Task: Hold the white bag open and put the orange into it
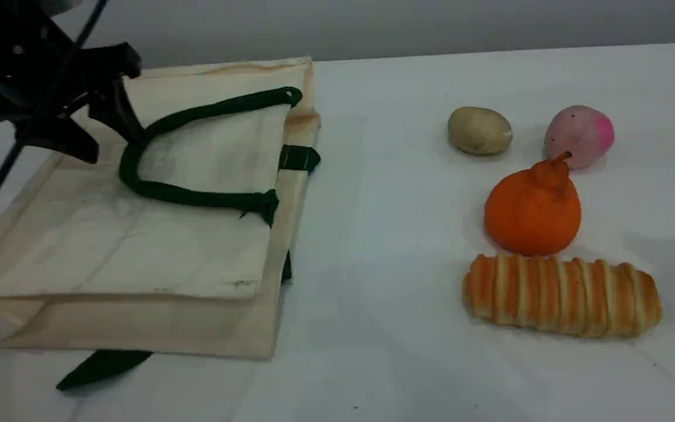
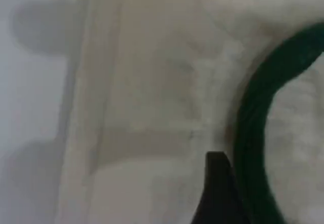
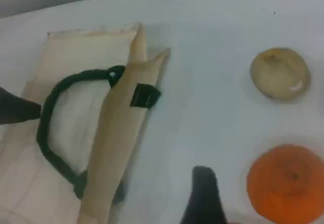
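Note:
The white bag lies flat on the left of the table, its dark green handle looped on top. My left gripper hangs open over the bag's far part, and one fingertip rests right beside the handle, holding nothing. The orange sits at the right, apart from the bag. The right arm is outside the scene view. Its wrist view shows one dark fingertip above the table, just left of the orange, with nothing in it.
A potato and a pink round fruit lie behind the orange. A long ridged bread roll lies in front of it. A bare strip of white table separates bag and food.

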You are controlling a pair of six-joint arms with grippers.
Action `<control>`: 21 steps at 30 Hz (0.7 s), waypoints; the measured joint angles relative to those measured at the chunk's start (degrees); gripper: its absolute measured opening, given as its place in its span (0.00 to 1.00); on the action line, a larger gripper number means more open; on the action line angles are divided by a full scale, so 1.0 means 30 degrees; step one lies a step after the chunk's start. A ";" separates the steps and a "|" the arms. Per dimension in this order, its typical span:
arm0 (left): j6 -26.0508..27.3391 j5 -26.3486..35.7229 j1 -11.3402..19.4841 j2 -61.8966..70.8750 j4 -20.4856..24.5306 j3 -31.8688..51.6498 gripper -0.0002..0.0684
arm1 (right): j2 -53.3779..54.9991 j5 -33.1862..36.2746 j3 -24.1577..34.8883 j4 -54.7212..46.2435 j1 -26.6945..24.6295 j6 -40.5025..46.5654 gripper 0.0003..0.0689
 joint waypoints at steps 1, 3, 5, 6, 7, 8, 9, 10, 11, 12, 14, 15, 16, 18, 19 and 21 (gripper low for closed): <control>0.0000 0.0000 -0.0058 0.0220 -0.0020 -0.0184 0.61 | 0.0000 0.0000 0.0000 0.0000 -0.0018 -0.0042 0.74; 0.0000 0.0206 -0.0207 0.0609 -0.0059 -0.0407 0.61 | 0.0000 0.0000 0.0000 0.0000 -0.0018 -0.0145 0.74; 0.0000 0.0262 -0.0225 0.0906 -0.0075 -0.0415 0.61 | 0.0000 0.0000 0.0000 0.0000 -0.0018 -0.0145 0.74; 0.0000 0.0262 -0.0225 0.0978 -0.0075 -0.0415 0.61 | 0.0000 0.0000 0.0000 0.0000 -0.0018 -0.0145 0.74; 0.0000 0.0262 -0.0225 0.1026 0.0021 -0.0415 0.61 | 0.0000 0.0000 0.0000 0.0000 -0.0018 -0.0145 0.74; -0.0027 0.0262 -0.0225 0.1064 0.0235 -0.0415 0.61 | 0.0000 0.0000 0.0000 0.0000 -0.0018 -0.0145 0.74; -0.0068 0.0241 -0.0225 0.1086 0.0479 -0.0415 0.61 | 0.0000 0.0000 0.0000 0.0000 -0.0018 -0.0145 0.74; -0.0068 0.0149 -0.0225 0.1087 0.0556 -0.0415 0.61 | 0.0000 0.0000 0.0000 -0.0017 -0.0018 -0.0145 0.74; -0.0084 0.0050 -0.0225 0.1104 0.0556 -0.0415 0.61 | 0.0000 0.0000 0.0000 -0.0009 -0.0018 -0.0145 0.74; -0.0182 -0.0191 -0.0225 0.1104 0.0556 -0.0415 0.61 | 0.0000 0.0000 0.0000 -0.0009 -0.0018 -0.0145 0.74; -0.0463 -0.0578 -0.0225 0.1124 0.0572 -0.0415 0.61 | 0.0000 0.0000 0.0000 -0.0009 -0.0018 -0.0145 0.74; -0.0484 -0.0617 -0.0225 0.1166 0.0572 -0.0415 0.61 | 0.0000 0.0000 0.0000 -0.0009 -0.0018 -0.0145 0.74; -0.0488 -0.0594 -0.0225 0.1268 0.0572 -0.0415 0.60 | 0.0000 0.0000 0.0000 -0.0009 -0.0018 -0.0145 0.74; -0.0488 -0.0594 -0.0225 0.1598 0.0572 -0.0415 0.59 | 0.0000 0.0000 0.0000 -0.0009 -0.0018 -0.0145 0.74; -0.0488 -0.0555 -0.0225 0.1815 0.0572 -0.0415 0.59 | 0.0000 0.0000 0.0000 -0.0009 -0.0018 -0.0145 0.74; -0.0488 -0.0501 -0.0225 0.2203 0.0361 -0.0415 0.59 | 0.0000 0.0000 0.0000 -0.0009 -0.0018 -0.0145 0.74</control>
